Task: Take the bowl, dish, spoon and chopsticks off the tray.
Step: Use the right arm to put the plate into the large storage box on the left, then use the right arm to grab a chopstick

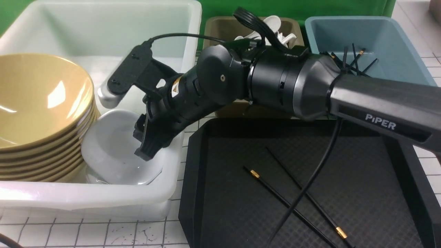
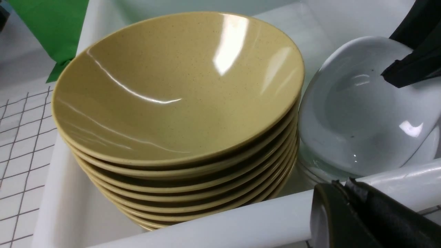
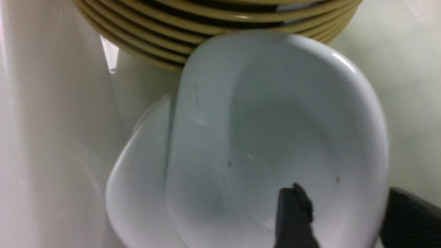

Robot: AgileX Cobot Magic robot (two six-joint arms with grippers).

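While its jaws gape, right gripper [image 3: 344, 196] straddles the dish [image 3: 268, 120] — rim between.

Black chopsticks [image 1: 275, 194] on tray [image 1: 361, 179]; white dish [image 1: 110, 151] tilted against stacked yellow bowl [image 1: 34, 100].

The front view looks forward and down from between the arms, with the white tub [image 1: 69, 199] at ten o'clock and the tray [image 1: 193, 179] at five. Both wrist views look closely into that tub, sharing its stack of bowls [image 1: 38, 103] and dish [image 1: 110, 151] with the front view.
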